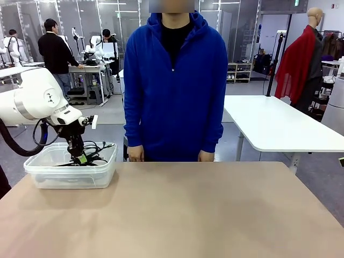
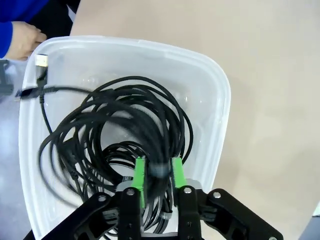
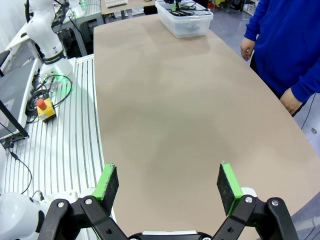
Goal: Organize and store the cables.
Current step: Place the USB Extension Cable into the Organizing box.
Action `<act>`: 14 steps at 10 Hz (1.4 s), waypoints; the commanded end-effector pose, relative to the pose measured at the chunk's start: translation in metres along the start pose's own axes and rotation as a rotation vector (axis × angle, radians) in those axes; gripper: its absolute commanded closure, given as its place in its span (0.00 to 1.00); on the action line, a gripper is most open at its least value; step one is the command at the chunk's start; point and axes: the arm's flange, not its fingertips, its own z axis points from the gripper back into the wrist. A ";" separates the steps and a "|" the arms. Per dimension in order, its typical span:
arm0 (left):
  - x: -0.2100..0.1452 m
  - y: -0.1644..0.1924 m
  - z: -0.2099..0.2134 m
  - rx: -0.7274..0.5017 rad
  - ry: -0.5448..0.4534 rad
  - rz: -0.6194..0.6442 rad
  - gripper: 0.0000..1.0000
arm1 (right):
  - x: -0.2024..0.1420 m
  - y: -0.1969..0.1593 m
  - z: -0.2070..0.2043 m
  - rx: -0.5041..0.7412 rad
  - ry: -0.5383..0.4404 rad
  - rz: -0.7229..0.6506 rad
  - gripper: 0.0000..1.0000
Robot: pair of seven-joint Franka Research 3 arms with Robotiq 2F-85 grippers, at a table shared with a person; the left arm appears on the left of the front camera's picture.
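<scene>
- Left end effector (image 2: 158, 180) hung inside the clear plastic bin (image 2: 220, 110), green pads slightly apart around the coiled thin black cables (image 2: 125, 130); whether they gripped, I cannot tell.
- Right end effector (image 3: 168, 186) was wide open, empty.
- Judging by the bare tan table (image 1: 215, 209), storing looked nearly finished.

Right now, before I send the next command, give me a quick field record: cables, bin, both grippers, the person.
cables: black coils piled inside the bin, one plug hanging over its rim
bin: clear plastic, at the table's far left corner
left gripper: down in the bin, fingers part open around blurred cable strands
right gripper: open, holding nothing, above the bare table
table: tan
person: blue hoodie, standing at the far edge, hands down
</scene>
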 end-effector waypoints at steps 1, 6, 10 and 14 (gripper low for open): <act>0.000 -0.005 0.005 0.017 0.016 -0.019 0.32 | 0.003 0.000 0.000 -0.004 -0.014 0.012 0.00; 0.004 -0.016 0.016 0.038 0.027 -0.040 0.00 | 0.003 0.000 0.000 -0.004 -0.014 0.012 0.00; 0.000 -0.025 0.037 0.054 -0.058 -0.062 0.00 | 0.003 0.000 0.000 -0.004 -0.014 0.012 0.00; 0.011 -0.011 0.027 0.039 0.010 -0.033 0.00 | 0.003 0.000 0.000 -0.004 -0.014 0.012 0.00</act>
